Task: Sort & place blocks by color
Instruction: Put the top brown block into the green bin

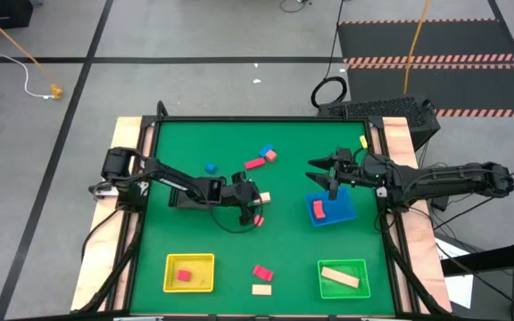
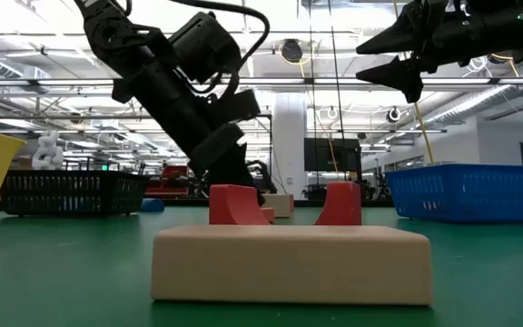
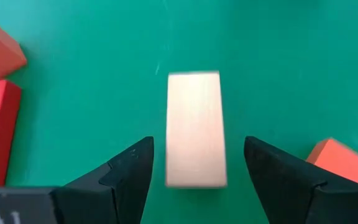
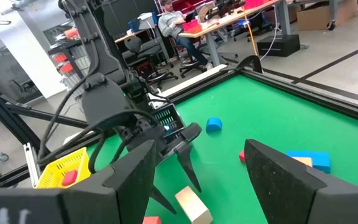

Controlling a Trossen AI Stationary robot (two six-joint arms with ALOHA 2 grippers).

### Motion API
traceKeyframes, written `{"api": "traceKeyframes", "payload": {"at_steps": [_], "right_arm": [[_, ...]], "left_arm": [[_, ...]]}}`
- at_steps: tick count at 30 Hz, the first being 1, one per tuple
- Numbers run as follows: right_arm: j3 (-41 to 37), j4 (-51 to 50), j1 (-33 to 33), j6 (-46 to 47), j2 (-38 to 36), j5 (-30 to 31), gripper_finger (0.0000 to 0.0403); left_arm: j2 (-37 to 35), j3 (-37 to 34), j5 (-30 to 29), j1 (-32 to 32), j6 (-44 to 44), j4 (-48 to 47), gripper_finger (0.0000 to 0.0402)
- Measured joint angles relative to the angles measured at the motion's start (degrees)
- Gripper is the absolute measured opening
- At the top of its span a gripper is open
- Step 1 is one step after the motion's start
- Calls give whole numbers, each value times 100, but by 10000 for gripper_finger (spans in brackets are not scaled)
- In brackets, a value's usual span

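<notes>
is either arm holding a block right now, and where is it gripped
Nothing is held. The left gripper straddles a cream block, jaws open and not touching. The right gripper is open above the blue tray.

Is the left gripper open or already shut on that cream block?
Open. In the left wrist view the left gripper straddles the cream block, with green table visible between each finger and the block's sides.

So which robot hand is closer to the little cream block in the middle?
The left hand: its open fingers sit either side of the small cream rectangular block. The right hand hangs open above the blue square tray, farther away.
</notes>
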Motion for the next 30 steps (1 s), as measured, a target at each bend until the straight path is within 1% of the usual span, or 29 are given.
{"api": "traceKeyframes", "payload": {"at_steps": [2,4,9,16,23,30], "right_arm": [[0,4,0,0,-4,2,238],[0,0,0,0,-4,2,238],[0,0,0,0,-4,1,238],[0,0,0,0,-4,0,238],[0,0,0,0,-4,2,238],[0,5,0,0,-4,0,238]], "left_arm": [[12,-3,-1,-1,45,-49,240],[24,-4,0,-1,84,-70,219],[23,-4,-22,3,83,-59,134],[22,-4,-63,3,78,-12,132],[-114,-7,-47,3,20,590,132],[-524,-7,322,-73,-9,975,132]]}}
